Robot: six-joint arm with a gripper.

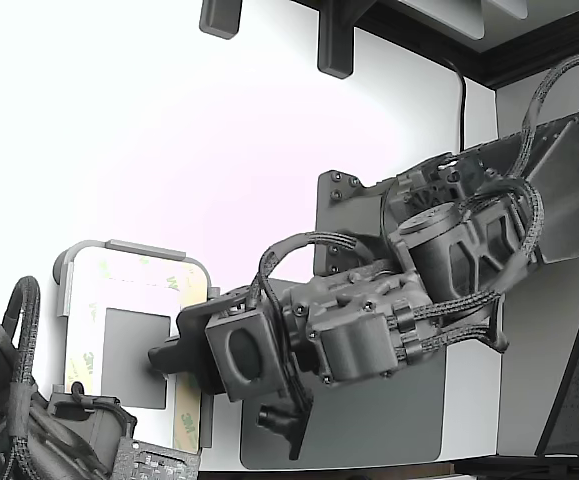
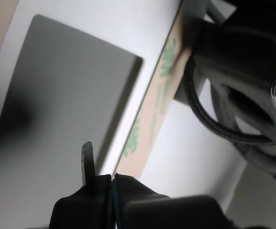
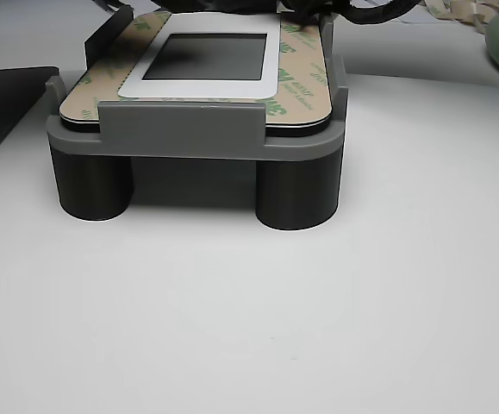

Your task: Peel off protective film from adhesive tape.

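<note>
- Now your claw point(image 2: 113, 177) sits low over the plate point(image 3: 210, 86), its two dark tips pressed together at the inner edge of the film point(image 2: 152, 114); whether any film is caught between them, you cannot tell from the wrist view.
- Before pulling, make sure the pinch takes the film alone and not the tape point(image 3: 305, 121) beneath it.
- Peel low and slow, back along the strip's own line, so the thin liner does not tear and the tape stays down on the plate.
- Keep the pull gentle enough that the plate stays seated in the grey frame point(image 3: 180, 129), which stands on dark round legs on the tabletop point(image 3: 249, 302).
- The film lies flat as a pale strip with green 3M print, bordering the plate around the grey rectangle point(image 2: 66, 95).
- In the wrist view, the strip runs away from the tips, which touch or nearly touch its near end.
- In the exterior view, the claw point(image 1: 164, 358) reaches across the plate from that view's right.
</note>
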